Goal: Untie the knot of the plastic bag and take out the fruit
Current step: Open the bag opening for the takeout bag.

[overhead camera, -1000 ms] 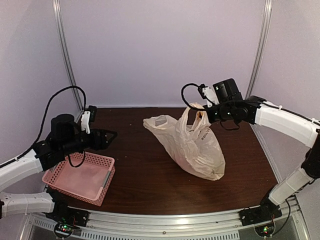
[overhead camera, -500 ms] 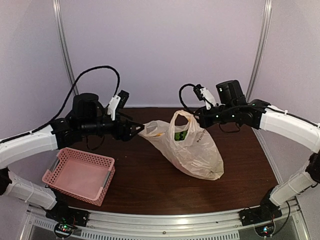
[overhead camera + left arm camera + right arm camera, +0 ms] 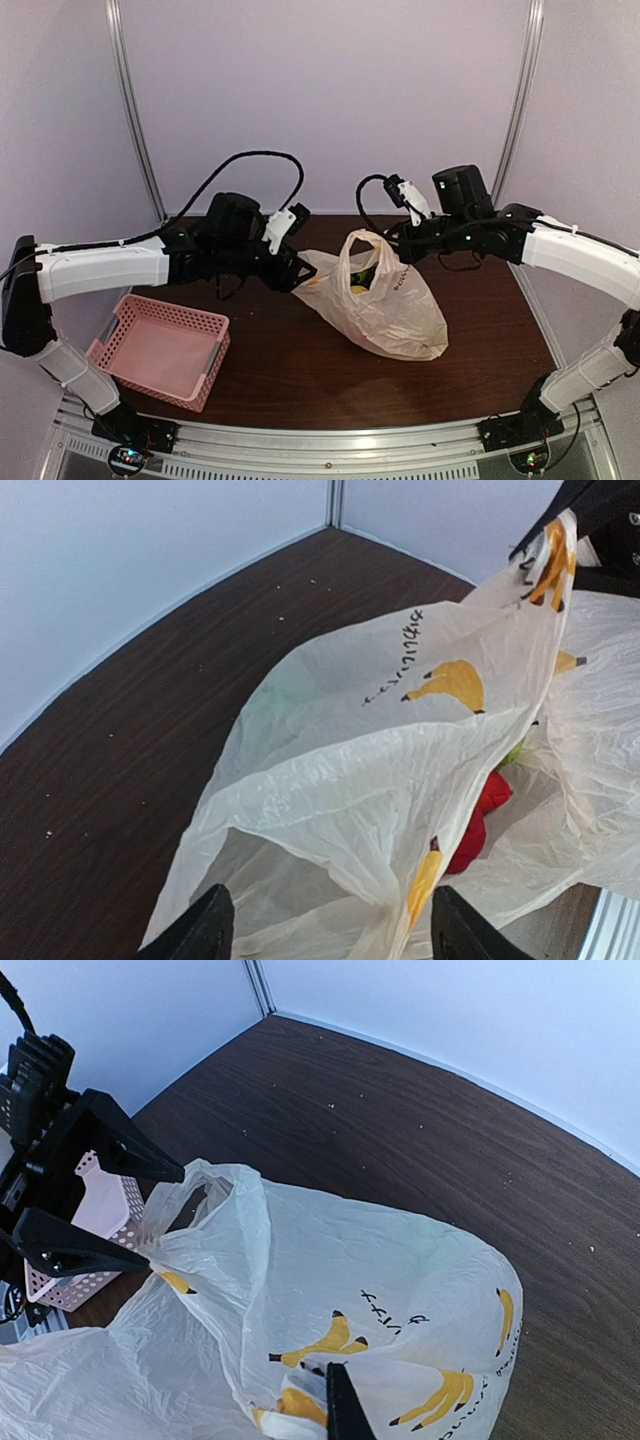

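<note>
Right, from above: the plastic bag sits on the dark table, right of centre, its mouth gaping upward. The right gripper has its jaws pressed together on the bag's right handle loop and holds that loop up off the table. Across from it, the left gripper is at the bag's left edge, jaws spread. Down in the open mouth there is a glimpse of the fruit, green and yellow bits (too small to name). A pink basket sits at the near left, well apart from the bag.

Over to the left wrist camera: two dark fingers stand wide apart at the bottom edge, and crinkled pale plastic printed with yellow bananas fills the space between them. The jaws are not pinching the film. A red piece of fruit shows through the opening, with a sliver of green just above it. The bag's far loop runs up to the black right gripper in the top corner.

Right wrist camera now: one dark fingertip pokes up at the bottom against the bag's plastic; the other is out of view. Beyond the bag, the left gripper shows plainly, its two fingers splayed either side of the bag's handle loop, with the basket behind it.
</note>
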`<state>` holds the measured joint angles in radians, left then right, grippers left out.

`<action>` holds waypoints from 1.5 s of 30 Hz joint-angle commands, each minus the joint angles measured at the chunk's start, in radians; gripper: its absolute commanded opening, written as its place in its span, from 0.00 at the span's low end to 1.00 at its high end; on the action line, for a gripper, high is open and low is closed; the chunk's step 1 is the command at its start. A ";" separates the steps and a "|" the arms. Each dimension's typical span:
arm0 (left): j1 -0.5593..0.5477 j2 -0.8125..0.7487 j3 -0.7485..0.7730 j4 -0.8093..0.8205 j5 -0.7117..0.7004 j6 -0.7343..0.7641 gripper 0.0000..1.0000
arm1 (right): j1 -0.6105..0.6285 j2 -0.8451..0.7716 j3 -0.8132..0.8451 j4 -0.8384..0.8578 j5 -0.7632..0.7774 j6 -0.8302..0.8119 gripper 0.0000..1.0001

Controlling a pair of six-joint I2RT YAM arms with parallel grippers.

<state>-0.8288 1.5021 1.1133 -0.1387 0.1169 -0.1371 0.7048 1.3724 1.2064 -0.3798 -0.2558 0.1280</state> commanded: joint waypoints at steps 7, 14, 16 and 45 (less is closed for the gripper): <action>-0.021 0.115 0.072 -0.057 0.036 0.012 0.59 | 0.008 -0.036 -0.026 0.026 -0.015 -0.011 0.00; -0.026 0.128 0.102 -0.070 0.046 -0.029 0.06 | 0.009 -0.060 -0.041 0.020 0.010 -0.016 0.00; -0.025 0.103 0.124 -0.092 0.029 -0.048 0.00 | 0.009 -0.071 -0.048 0.023 0.021 -0.013 0.04; 0.160 -0.152 -0.041 -0.069 0.221 -0.076 0.00 | 0.297 0.034 0.304 -0.026 0.180 0.079 0.75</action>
<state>-0.6769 1.3880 1.1061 -0.2844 0.3164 -0.2150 0.9508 1.3426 1.4609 -0.3912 -0.1677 0.1909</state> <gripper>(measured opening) 0.004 0.800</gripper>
